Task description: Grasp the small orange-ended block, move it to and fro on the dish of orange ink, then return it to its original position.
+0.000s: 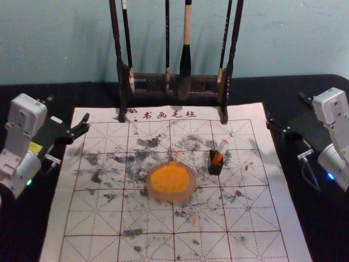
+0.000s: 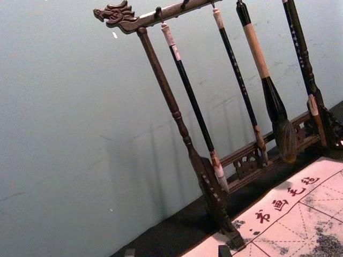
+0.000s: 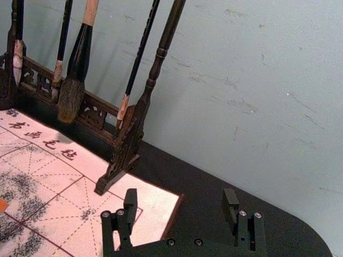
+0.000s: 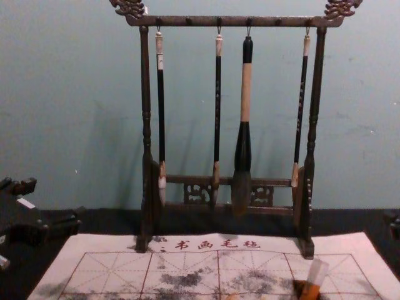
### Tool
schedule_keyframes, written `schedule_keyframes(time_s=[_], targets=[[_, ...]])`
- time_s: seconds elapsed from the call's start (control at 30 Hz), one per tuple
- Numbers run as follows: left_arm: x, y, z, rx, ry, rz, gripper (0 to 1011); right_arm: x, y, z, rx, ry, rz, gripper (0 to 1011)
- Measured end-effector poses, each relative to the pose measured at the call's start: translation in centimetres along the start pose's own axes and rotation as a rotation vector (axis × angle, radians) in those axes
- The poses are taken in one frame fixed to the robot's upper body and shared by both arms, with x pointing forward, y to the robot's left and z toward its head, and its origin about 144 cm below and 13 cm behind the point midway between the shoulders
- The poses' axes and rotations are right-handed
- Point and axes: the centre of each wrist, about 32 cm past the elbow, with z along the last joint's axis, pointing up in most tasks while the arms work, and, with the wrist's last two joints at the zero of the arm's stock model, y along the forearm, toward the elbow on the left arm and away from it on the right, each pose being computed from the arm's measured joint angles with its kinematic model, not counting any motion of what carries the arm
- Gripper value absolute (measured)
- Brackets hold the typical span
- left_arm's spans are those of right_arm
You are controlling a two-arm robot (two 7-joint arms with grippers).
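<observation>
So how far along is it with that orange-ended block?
I can't tell whether inking is finished or not begun. The block leans in a dark holder, off the dish of orange ink. Nothing is in hand: left gripper and right gripper are open beside the mat. If not begun, grasping, inking and returning remain; otherwise, nothing.

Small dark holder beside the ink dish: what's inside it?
The orange-ended block leans in the dark holder, pale end up. The holder's walls hide its lower tip and the holder's floor.

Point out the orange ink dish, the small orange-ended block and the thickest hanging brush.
Orange ink dish [image 1: 170,197]: head view, on its near rim.
Orange-ended block [image 4: 317,272]: chest view, pale upper end.
Thickest brush [image 4: 245,94]: chest view, pale handle section.
</observation>
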Motion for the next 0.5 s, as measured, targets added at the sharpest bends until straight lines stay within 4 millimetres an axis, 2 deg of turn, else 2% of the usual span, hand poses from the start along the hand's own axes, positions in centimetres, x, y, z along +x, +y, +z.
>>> schedule_keyframes(time_s=[0.5], targets=[[0.00, 0.00, 0.00, 0.000, 0.000, 0.000, 1001, 0.00, 0.00, 0.00, 0.000, 0.000, 0.000, 1003]])
